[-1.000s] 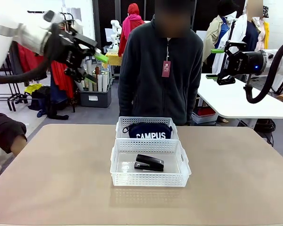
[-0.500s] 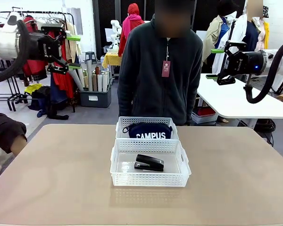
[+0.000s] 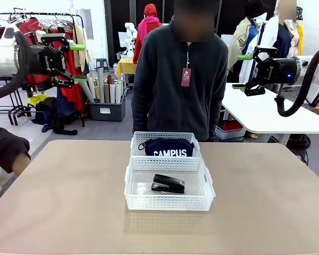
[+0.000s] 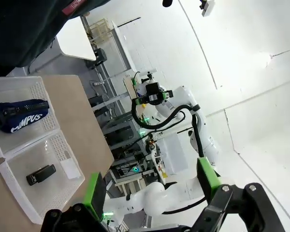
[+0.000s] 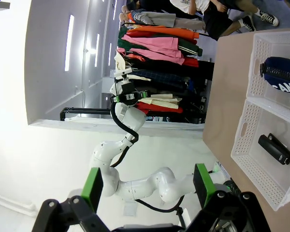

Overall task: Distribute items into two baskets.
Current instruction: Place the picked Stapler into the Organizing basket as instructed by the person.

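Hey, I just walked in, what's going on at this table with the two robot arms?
Nothing is being handled right now. The left gripper and right gripper are both raised off to the sides, jaws open and empty. On the table, the black stapler lies in the near basket, and the navy CAMPUS pouch sits in the far basket. A person stands behind the far edge, hands out of sight. The sorting looks finished.

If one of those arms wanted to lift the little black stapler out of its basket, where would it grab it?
Probably across the middle of the stapler, coming straight down from above. It lies flat on the floor of the near basket, whose walls block any sideways approach. Its body is long and narrow, so the fingers would likely close over the two long sides, turned to match its slight slant.
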Motion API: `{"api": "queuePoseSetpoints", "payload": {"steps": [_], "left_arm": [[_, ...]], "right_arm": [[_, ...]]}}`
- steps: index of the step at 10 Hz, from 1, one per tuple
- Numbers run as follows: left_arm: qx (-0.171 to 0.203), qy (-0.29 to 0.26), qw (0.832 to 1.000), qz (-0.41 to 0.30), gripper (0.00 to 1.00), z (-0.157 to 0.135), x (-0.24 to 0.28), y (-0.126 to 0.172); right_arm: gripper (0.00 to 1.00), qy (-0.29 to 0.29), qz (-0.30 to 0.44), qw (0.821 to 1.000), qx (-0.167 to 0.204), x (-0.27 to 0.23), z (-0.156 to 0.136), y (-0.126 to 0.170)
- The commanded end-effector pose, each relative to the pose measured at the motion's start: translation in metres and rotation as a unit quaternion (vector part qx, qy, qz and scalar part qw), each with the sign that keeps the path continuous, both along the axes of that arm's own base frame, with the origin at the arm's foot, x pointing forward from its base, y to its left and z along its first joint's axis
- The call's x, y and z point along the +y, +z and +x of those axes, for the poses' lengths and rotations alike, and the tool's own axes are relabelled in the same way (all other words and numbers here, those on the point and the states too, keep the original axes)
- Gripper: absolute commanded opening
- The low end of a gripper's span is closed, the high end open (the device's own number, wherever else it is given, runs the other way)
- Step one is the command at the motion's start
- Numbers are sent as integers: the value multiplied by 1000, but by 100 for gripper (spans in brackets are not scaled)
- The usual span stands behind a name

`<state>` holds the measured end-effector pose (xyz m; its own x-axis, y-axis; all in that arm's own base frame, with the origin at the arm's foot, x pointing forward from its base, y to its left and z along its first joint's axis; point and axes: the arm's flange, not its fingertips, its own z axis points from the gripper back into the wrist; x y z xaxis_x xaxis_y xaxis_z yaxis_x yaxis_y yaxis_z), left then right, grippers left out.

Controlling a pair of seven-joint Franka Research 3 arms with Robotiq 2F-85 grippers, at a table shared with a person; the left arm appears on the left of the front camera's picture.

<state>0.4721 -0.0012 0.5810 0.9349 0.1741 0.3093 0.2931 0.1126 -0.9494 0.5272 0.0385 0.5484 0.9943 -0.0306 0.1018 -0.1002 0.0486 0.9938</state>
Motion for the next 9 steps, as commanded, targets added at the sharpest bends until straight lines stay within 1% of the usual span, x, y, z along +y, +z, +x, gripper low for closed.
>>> {"api": "queuePoseSetpoints", "payload": {"steps": [1,2,9], "left_arm": [[-20,-17,1000,5,100,-7,-4,0],[0,0,1000,0,100,0,0,0],[0,0,1000,0,100,0,0,0]], "right_arm": [[100,0,1,1000,-1,1,-1,2],[100,0,1,1000,-1,1,-1,2],[100,0,1,1000,-1,1,-1,2]]}}
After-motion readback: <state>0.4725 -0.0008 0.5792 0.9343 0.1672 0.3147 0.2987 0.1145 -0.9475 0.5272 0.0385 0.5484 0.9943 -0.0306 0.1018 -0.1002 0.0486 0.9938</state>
